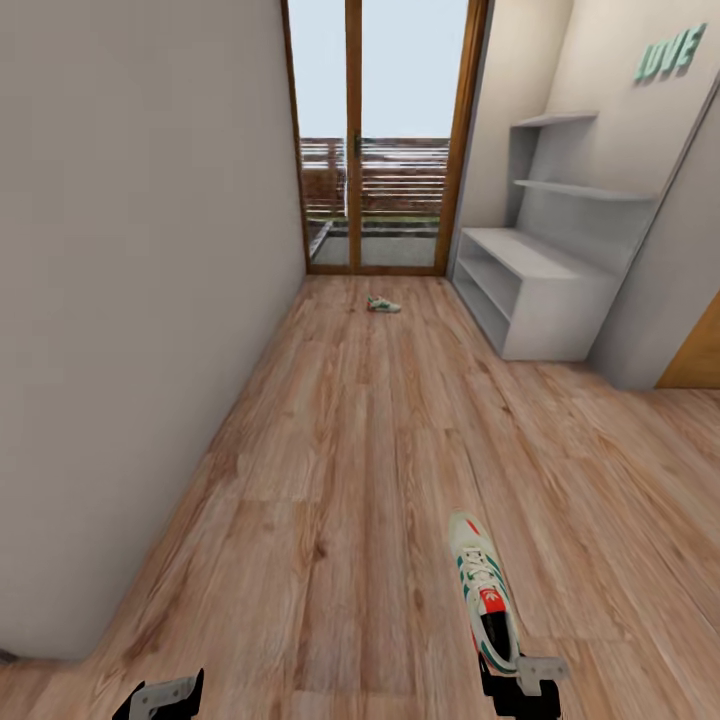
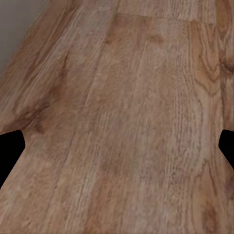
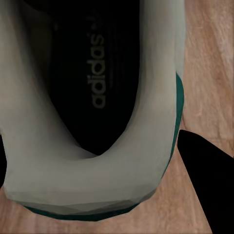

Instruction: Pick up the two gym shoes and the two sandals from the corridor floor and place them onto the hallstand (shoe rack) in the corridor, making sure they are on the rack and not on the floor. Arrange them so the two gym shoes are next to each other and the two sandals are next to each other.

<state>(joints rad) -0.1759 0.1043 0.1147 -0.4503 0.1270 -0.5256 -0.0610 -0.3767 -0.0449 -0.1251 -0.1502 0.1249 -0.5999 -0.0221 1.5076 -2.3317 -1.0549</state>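
A white gym shoe (image 1: 483,585) with green stripes hangs over the corridor floor (image 1: 340,450) at the lower right, toe pointing away from me. My right gripper (image 1: 522,685) is shut on its heel. In the right wrist view the heel and dark inside of this gym shoe (image 3: 97,97) sit between the fingers (image 3: 207,185). The other gym shoe (image 1: 383,305) lies far off on the floor near the glass door. My left gripper (image 1: 160,697) is open above bare planks (image 2: 117,122). The hallstand (image 1: 530,280) stands along the right wall. The sandals are out of view.
A grey wall (image 1: 130,300) runs along the left of the corridor. A wood-framed glass door (image 1: 385,140) closes the far end. Stepped white shelves (image 1: 580,185) hang above the hallstand, and a brown door (image 1: 695,360) lies past its near end.
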